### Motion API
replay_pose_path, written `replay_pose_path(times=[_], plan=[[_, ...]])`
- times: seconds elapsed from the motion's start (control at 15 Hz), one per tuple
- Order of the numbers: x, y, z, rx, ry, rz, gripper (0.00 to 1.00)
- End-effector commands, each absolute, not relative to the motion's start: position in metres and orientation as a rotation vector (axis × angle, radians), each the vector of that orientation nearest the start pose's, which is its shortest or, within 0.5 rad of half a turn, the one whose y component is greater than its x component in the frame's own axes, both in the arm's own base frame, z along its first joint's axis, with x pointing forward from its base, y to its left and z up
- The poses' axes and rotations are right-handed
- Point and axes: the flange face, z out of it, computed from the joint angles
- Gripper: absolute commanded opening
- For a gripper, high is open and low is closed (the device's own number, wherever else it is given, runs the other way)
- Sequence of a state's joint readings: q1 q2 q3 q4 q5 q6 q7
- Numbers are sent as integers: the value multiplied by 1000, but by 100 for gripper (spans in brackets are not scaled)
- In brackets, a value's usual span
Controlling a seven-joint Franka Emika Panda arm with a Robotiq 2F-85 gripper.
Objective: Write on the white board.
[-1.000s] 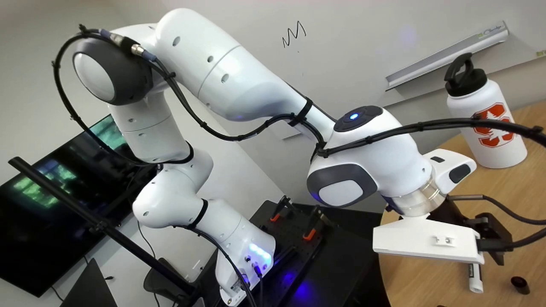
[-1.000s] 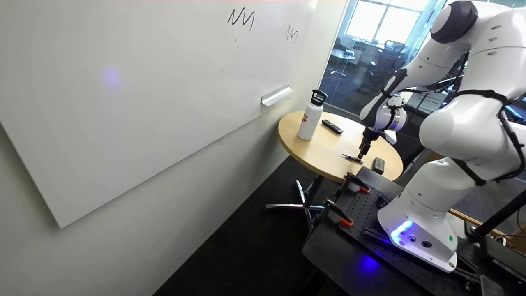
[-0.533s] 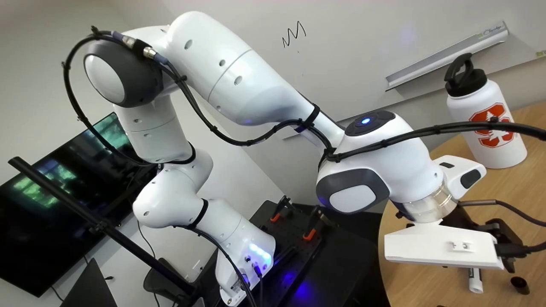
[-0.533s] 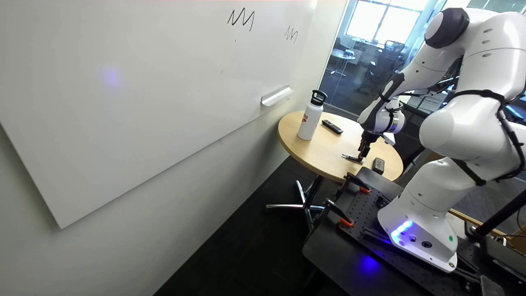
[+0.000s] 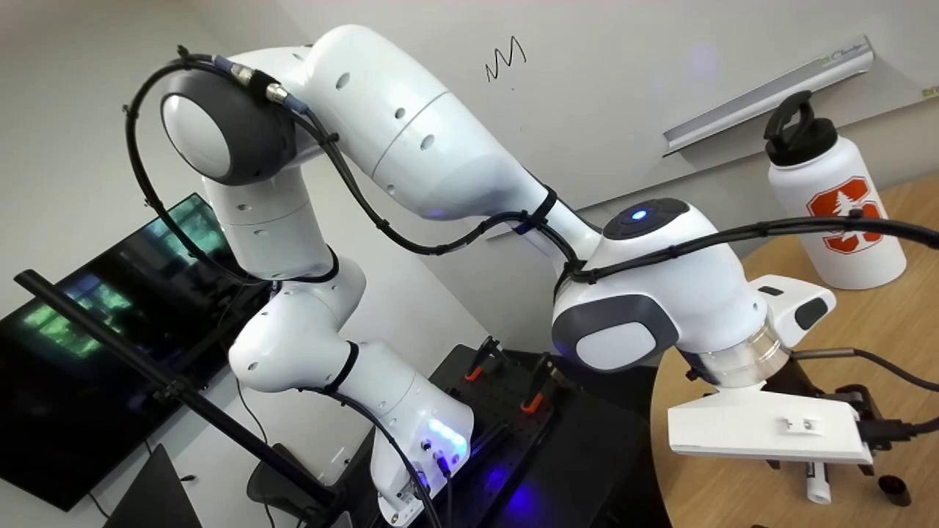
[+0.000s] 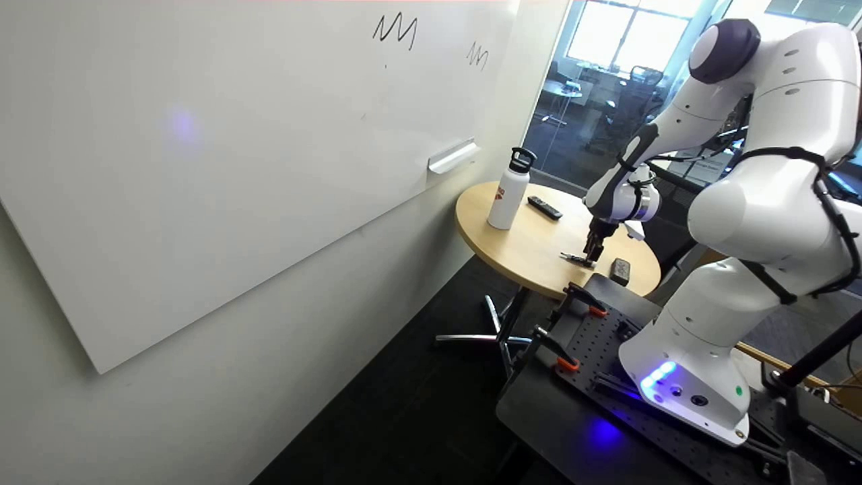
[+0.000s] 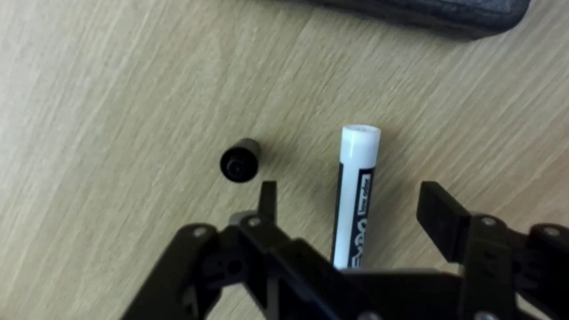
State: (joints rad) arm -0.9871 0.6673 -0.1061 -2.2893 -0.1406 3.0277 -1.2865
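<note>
The white board (image 6: 269, 148) fills the wall in both exterior views and carries dark zigzag scribbles (image 6: 396, 31). A white and black marker (image 7: 355, 178) lies on the round wooden table (image 6: 559, 236); its white end also shows in an exterior view (image 5: 817, 485). My gripper (image 7: 350, 193) is open, pointing down at the table. Its fingers (image 7: 444, 222) stand on either side of the marker, with a gap on both sides. The marker's near part is hidden behind the gripper in the wrist view. A black cap (image 7: 240, 161) lies just beyond the left finger.
A dark eraser (image 6: 620, 271) lies near the gripper; its edge shows in the wrist view (image 7: 444, 15). A white bottle (image 5: 843, 220) stands on the table near the wall, with a black remote (image 6: 544, 207) beside it. A silver rail (image 6: 452, 156) juts from the board.
My arm has lowered and shifted, bringing the gripper down over the marker. In an exterior view it moved right and down. The marker and cap have not moved.
</note>
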Motion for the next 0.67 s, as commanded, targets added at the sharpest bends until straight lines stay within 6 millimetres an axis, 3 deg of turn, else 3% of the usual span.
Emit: replay_pose_path(times=[0.0,0.13,0.2,0.27,0.6], plan=[[243,-448,65,-3197,-573,119,69],[243,-447,63,-3196,-576,131,67],[243,-446,62,-3196,-577,136,60],[243,-446,62,-3199,-569,140,43],[245,-443,64,-3202,-571,160,9]])
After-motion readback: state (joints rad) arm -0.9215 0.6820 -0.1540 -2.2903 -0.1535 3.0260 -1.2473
